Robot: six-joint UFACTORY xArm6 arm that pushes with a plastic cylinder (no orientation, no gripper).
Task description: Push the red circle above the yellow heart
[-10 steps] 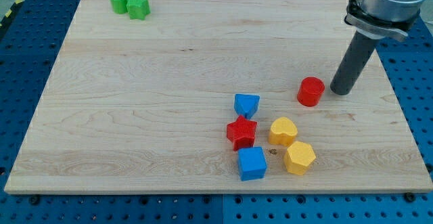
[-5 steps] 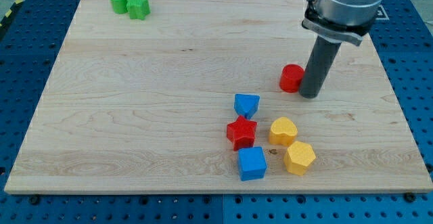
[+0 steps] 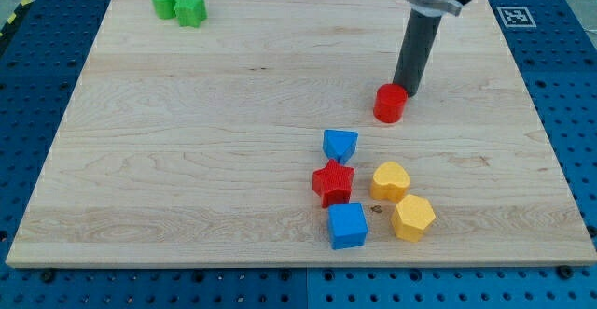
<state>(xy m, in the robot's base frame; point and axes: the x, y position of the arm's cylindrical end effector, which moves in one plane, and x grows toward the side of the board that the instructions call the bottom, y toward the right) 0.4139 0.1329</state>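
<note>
The red circle (image 3: 389, 104) lies right of the board's middle, straight above the yellow heart (image 3: 390, 180) with a gap between them. My tip (image 3: 403, 91) touches the red circle at its upper right side. The rod runs up to the arm at the view's top.
A blue triangle (image 3: 340, 145), a red star (image 3: 333, 183), a blue cube (image 3: 347, 225) and a yellow hexagon (image 3: 412, 217) cluster around the heart. A green circle (image 3: 164, 1) and a green star (image 3: 191, 10) sit at the wooden board's (image 3: 187, 160) top left.
My tip moved left and up, from the red circle's right side to its upper right. The red circle slid left and slightly up, to above the yellow heart.
</note>
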